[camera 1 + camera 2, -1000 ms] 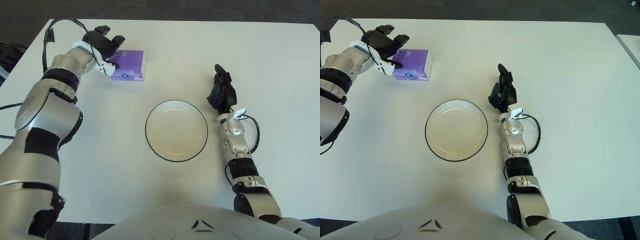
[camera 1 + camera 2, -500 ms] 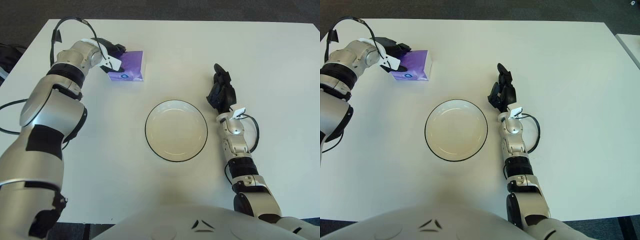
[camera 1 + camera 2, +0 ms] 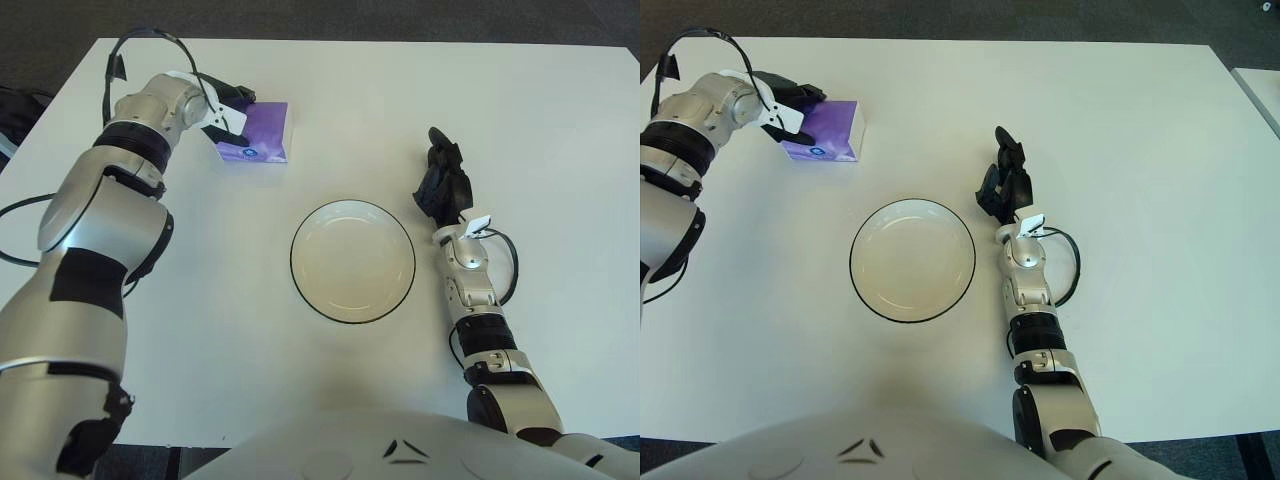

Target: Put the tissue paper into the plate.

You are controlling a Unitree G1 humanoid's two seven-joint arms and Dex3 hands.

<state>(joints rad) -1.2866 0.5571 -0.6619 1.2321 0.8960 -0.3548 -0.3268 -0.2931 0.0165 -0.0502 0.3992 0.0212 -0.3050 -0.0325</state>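
White table fills the view, dark floor beyond its far edge. Purple tissue pack lies flat on the tabletop at about 10 o'clock from the plate, well apart from it, white label patch on its near edge. Plate, white with thin dark rim, sits near table centre and holds nothing. Left hand is at the tissue pack's 9 o'clock edge, dark fingers reaching over the pack's far left corner and touching it; whether they grip it or only rest against it, cannot tell, pack is flat on the table either way. A black cable loops above the left wrist. Right hand shows at about 2 o'clock of the plate, a short gap beyond its rim, not touching, dark fingers stretched out loosely toward 12 o'clock, holding nothing. Right forearm runs back toward 6 o'clock with a black cable loop beside the wrist. Robot's light grey torso at the bottom edge.
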